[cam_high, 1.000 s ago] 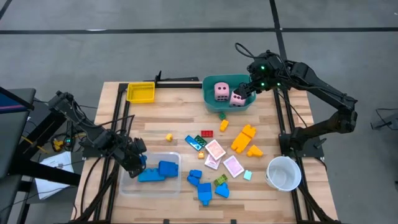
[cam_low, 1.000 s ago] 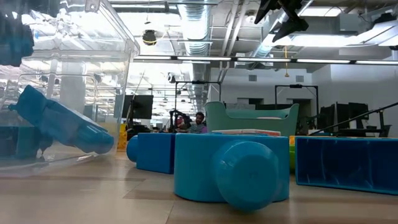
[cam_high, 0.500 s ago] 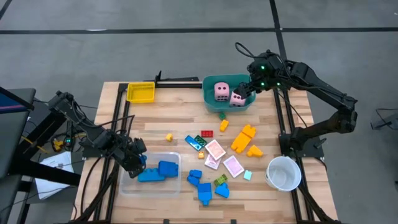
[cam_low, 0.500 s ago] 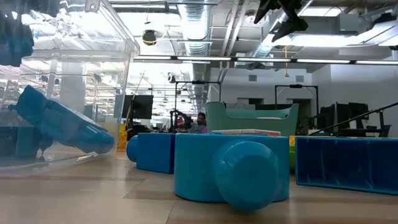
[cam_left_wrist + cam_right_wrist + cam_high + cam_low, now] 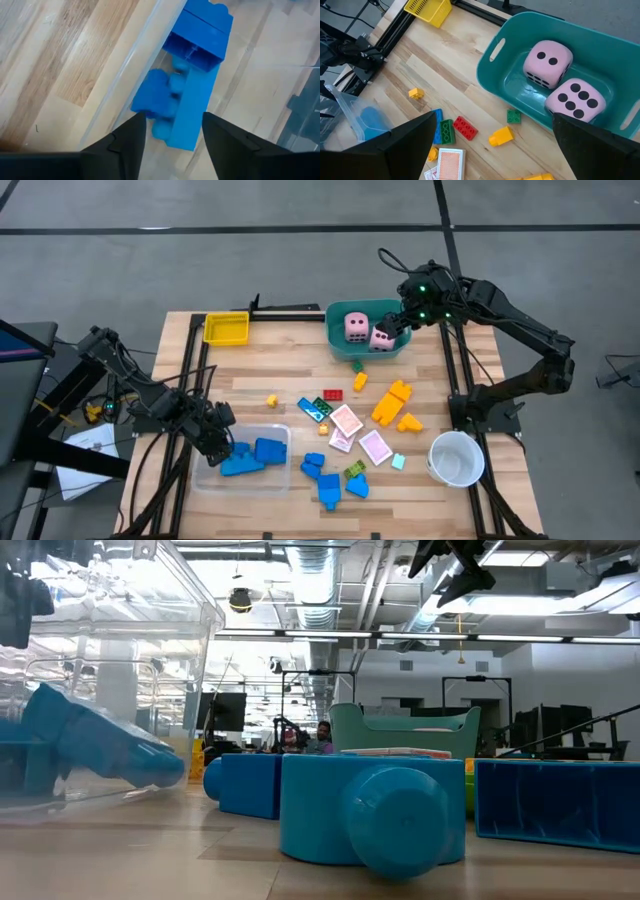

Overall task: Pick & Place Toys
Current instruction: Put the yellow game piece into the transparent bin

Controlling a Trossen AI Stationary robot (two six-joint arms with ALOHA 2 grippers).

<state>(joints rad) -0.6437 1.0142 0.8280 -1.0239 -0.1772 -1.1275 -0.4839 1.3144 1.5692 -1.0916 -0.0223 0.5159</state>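
Two pink dice (image 5: 553,62) sit side by side in the teal tub (image 5: 366,348), below the right gripper (image 5: 398,323), whose fingers stand wide apart, empty. The left gripper (image 5: 172,131), fingers spread, hangs over blue blocks (image 5: 192,85) in the clear tray (image 5: 206,476); the long block's axis runs straight away from the fingers.

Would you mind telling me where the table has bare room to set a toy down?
Bare wood lies between the yellow tray and the clear tray, and left of the teal tub. It is crowded from the pink-white cards to the blue blocks.
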